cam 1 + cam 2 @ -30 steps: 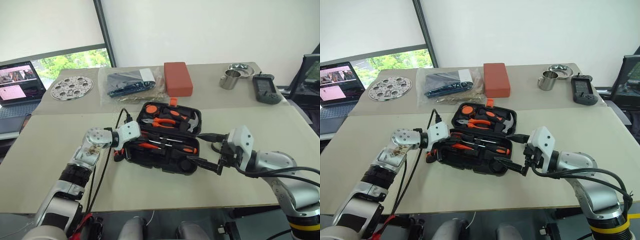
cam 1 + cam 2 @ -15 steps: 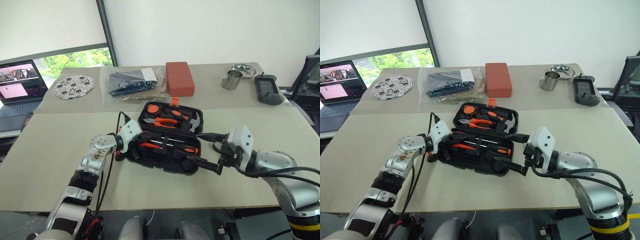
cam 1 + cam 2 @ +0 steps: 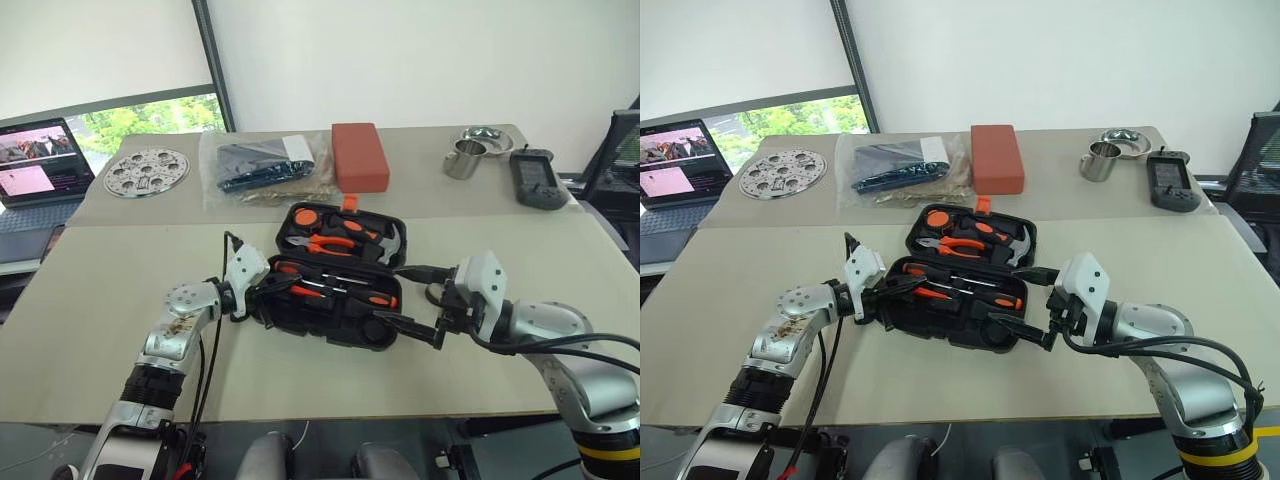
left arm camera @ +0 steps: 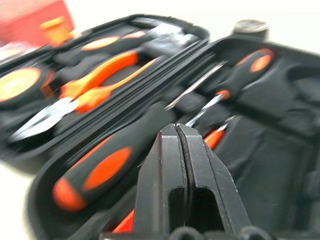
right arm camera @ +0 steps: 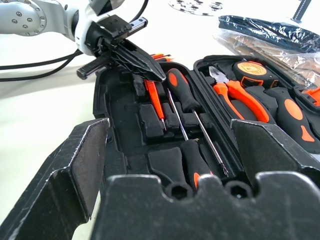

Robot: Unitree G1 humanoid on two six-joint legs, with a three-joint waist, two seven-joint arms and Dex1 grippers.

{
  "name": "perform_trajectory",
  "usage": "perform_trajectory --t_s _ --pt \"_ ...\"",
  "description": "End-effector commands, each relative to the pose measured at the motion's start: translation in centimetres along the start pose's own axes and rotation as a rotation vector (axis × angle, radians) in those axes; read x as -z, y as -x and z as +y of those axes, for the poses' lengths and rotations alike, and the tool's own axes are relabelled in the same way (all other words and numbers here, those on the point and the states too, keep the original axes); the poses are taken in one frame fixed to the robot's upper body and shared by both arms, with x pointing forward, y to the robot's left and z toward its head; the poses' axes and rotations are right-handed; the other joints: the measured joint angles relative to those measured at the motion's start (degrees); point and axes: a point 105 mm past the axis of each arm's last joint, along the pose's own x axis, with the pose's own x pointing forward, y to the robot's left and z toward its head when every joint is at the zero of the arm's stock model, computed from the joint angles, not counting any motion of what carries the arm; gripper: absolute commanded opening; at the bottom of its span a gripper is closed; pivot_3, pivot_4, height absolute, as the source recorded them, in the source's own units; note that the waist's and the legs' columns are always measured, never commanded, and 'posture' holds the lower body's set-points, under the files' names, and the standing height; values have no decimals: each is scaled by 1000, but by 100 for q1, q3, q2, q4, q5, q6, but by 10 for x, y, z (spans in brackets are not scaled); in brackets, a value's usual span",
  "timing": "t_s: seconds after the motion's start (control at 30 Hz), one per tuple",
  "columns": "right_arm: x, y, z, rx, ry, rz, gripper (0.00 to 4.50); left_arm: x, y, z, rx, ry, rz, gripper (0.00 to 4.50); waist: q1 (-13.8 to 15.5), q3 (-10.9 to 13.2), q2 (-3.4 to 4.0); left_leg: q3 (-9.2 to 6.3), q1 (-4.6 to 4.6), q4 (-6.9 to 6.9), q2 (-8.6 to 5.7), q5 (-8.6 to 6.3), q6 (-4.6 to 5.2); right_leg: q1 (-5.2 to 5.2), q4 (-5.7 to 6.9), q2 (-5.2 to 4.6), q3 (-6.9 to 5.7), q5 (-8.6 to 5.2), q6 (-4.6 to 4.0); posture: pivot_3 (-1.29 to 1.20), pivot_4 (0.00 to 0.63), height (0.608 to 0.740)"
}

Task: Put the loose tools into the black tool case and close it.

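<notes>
The black tool case (image 3: 330,336) lies open in the middle of the table, with pliers (image 3: 330,243) and a hammer in its far half. Two orange-and-black screwdrivers (image 5: 182,92) and a slim orange one (image 5: 152,97) lie in its near half. My left gripper (image 3: 272,290) is shut and empty, its tips over the case's left end just above a screwdriver handle (image 4: 105,165). My right gripper (image 3: 388,293) stands open at the case's right end, holding nothing. Thin orange pieces (image 5: 161,55) show on the table behind the left gripper; I cannot tell what they are.
Along the far table stand a perforated metal disc (image 3: 147,172), a clear bag with dark contents (image 3: 262,165), a red-brown block (image 3: 360,155), a steel cup (image 3: 460,160) and a grey handheld device (image 3: 530,180). A laptop (image 3: 35,160) sits at the far left.
My left arm has drawn back and dropped its elbow, and the wrist has rolled; the shut gripper stays at the case's left end. The right arm has not moved.
</notes>
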Motion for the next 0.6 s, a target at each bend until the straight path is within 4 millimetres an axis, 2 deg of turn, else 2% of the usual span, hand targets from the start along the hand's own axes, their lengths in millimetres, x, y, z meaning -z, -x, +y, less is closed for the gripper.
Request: perform_trajectory --t_s 0.03,0.27,0.6 --pt "-10 1 1 1 45 -35 4500 0 1 -1 -13 -13 12 62 0 0 0 0 -1 -1 0 0 0 0 0 0 0 0 0 0 150 740" --pt "-11 0 -1 -1 51 -35 4500 21 -3 4 -29 -53 123 62 -3 0 -1 0 7 -2 1 0 0 1 0 1 0 0 0 0 150 740" --pt "-12 1 -2 5 53 -37 4500 26 -12 12 -59 -85 176 62 -16 2 -4 3 11 -4 1 0 0 4 1 2 2 0 0 0 150 740"
